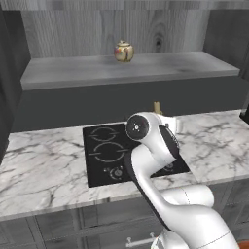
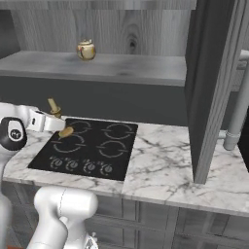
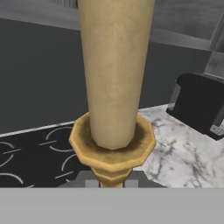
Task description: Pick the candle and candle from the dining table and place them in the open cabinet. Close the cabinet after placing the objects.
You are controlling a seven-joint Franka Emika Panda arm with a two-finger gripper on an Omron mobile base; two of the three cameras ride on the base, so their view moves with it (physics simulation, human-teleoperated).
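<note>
The gripper (image 2: pixel 59 127) is clamped on the yellow taper candle in its gold candlestick (image 3: pixel 114 87), above the black cooktop (image 2: pixel 92 146). Keep it upright, lift smoothly toward the grey cabinet shelf (image 1: pixel 126 70).

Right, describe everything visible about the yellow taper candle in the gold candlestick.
The yellow taper candle in its gold candlestick is a matte, pale-yellow stick seated in a shiny gold cup with a faceted rim over a narrow stem. The shut gripper clamps that stem, carrying the candle in the air above the black cooktop set in the white marble counter. In the right base view it stands tilted.
</note>
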